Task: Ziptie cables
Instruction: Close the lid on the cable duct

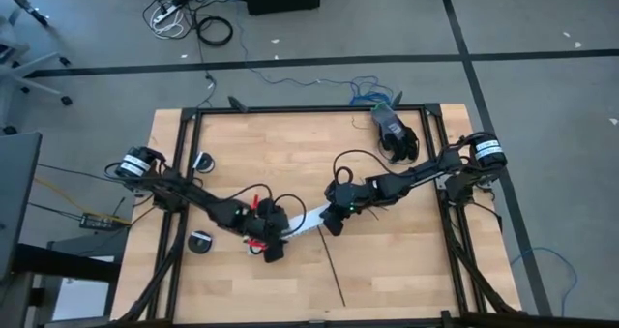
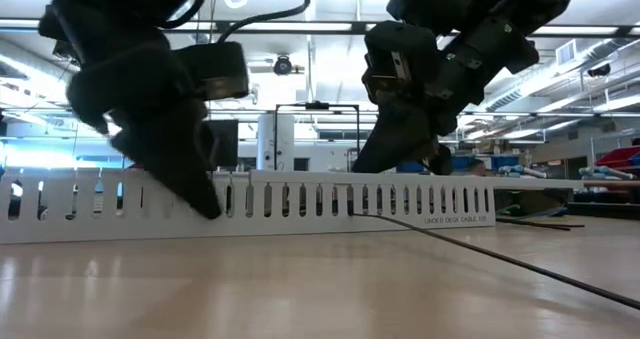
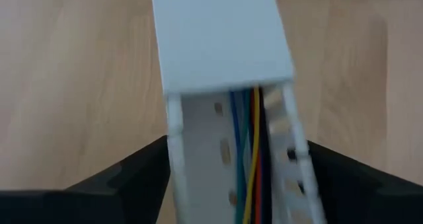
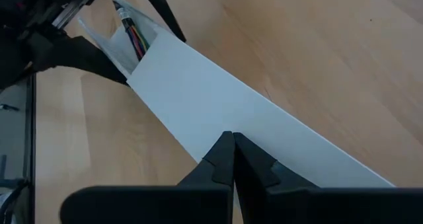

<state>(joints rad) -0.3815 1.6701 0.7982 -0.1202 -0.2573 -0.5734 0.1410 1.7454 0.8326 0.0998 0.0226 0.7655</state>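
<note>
1. Cables (image 3: 250, 151) lie inside the long white channel (image 3: 221, 39), and we see blue, green, orange and red ones running side by side along it.
2. We see the channel lying on the wooden table (image 1: 387, 270), near the middle, between the two arms.
3. We see a flat white lid (image 4: 218, 112) covering most of the channel, and the cables (image 4: 135, 39) only peek out at the open end by the left arm.
4. Our left gripper (image 1: 272, 241) is at that open end, with one dark finger (image 3: 125, 181) on each side of the channel, so it is spread wide around it. We cannot tell if the fingers press on the walls.
5. Our right gripper (image 4: 232, 159) is at the other part of the channel, over the lid. Its two fingertips touch each other, so it is closed tight with nothing between them.
6. We see the ziptie (image 1: 334, 275) as a thin black strip with one end in a slot in the channel's side and the rest running out over the table.
7. In the low view the channel (image 2: 300, 199) shows its row of slots, and the ziptie (image 2: 500, 261) runs across the wood in front of it.
</note>
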